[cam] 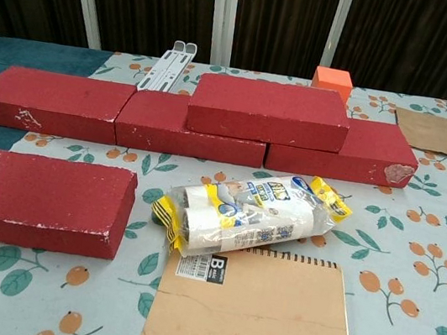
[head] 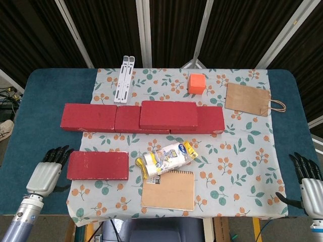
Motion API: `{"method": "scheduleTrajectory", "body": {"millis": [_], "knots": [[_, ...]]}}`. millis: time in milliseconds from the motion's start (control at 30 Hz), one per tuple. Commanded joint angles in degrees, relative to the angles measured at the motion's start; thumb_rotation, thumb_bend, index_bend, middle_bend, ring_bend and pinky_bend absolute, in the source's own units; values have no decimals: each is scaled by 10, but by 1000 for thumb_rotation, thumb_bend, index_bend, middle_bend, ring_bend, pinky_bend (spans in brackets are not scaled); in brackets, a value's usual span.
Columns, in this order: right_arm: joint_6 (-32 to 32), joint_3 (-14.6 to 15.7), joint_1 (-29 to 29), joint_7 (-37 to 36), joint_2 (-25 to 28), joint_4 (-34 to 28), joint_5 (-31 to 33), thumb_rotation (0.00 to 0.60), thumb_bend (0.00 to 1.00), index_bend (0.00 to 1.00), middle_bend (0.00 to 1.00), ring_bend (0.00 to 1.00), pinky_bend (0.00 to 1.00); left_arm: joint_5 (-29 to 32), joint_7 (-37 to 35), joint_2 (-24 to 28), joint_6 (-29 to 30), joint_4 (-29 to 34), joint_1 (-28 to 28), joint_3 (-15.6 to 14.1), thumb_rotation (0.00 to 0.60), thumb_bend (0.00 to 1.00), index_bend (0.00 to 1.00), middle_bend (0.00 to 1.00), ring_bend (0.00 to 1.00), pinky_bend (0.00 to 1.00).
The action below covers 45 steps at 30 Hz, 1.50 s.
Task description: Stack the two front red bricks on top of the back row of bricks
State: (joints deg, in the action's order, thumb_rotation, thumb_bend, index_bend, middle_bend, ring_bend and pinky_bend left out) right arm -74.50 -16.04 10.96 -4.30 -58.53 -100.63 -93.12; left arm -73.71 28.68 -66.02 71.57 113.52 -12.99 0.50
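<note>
A back row of three red bricks [head: 89, 117] [cam: 51, 102] runs across the floral cloth. One more red brick [head: 168, 114] [cam: 268, 111] lies stacked on top of that row, over the middle and right ones. A single red brick [head: 98, 165] [cam: 36, 200] lies alone in front at the left. My left hand [head: 46, 174] is empty just left of this front brick, fingers apart, not touching it. My right hand [head: 309, 184] is at the table's near right edge, empty with fingers spread. Neither hand shows in the chest view.
A wrapped pack of rolls [head: 167, 158] [cam: 246, 212] lies right of the front brick, partly on a brown notebook [head: 168, 189] [cam: 254, 317]. Behind the row are an orange cube [head: 196, 83], a white folding stand [head: 124, 78] and a brown paper bag [head: 248, 99].
</note>
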Motion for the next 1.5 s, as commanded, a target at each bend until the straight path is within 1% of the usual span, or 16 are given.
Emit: {"method": "scheduleTrajectory", "body": {"millis": [33, 200, 367, 500, 700, 900, 1133, 1333, 1433, 1500], "knots": [[-4, 6, -5, 1, 0, 3, 3, 600, 63, 0, 35, 0, 0, 29, 19, -1, -25, 18, -20, 8, 600, 0, 0, 0, 0, 0], [-4, 21, -16, -1, 5, 3, 14, 600, 63, 0, 35, 0, 0, 92, 53, -7, -56, 31, -55, 29, 600, 0, 0, 0, 0, 0], [-10, 39, -26, 0, 11, -5, 21, 600, 63, 0, 35, 0, 0, 149, 78, -24, -74, 20, -89, 44, 600, 0, 0, 0, 0, 0], [-14, 50, -34, 4, 15, -11, 30, 600, 63, 0, 35, 0, 0, 198, 89, -40, -97, 3, -115, 47, 600, 0, 0, 0, 0, 0], [-15, 64, -45, 12, 20, -18, 47, 600, 63, 0, 35, 0, 0, 242, 104, -60, -128, -23, -154, 45, 600, 0, 0, 0, 0, 0], [-14, 74, -57, 17, 23, -22, 59, 600, 63, 0, 35, 0, 0, 261, 109, -73, -133, -33, -178, 41, 600, 0, 0, 0, 0, 0], [-20, 86, -67, 16, 25, -23, 69, 600, 63, 0, 35, 0, 0, 276, 111, -102, -142, -60, -205, 32, 600, 0, 0, 0, 0, 0], [-27, 94, -73, 11, 27, -23, 74, 600, 63, 0, 35, 0, 0, 277, 116, -108, -136, -62, -218, 21, 600, 0, 0, 0, 0, 1], [-30, 98, -76, 10, 27, -23, 75, 600, 63, 0, 35, 0, 0, 276, 123, -112, -126, -63, -222, 16, 600, 0, 0, 13, 0, 62], [-32, 99, -76, 10, 27, -23, 76, 600, 63, 0, 35, 0, 0, 271, 128, -114, -116, -66, -222, 15, 600, 0, 10, 61, 15, 130]]}}
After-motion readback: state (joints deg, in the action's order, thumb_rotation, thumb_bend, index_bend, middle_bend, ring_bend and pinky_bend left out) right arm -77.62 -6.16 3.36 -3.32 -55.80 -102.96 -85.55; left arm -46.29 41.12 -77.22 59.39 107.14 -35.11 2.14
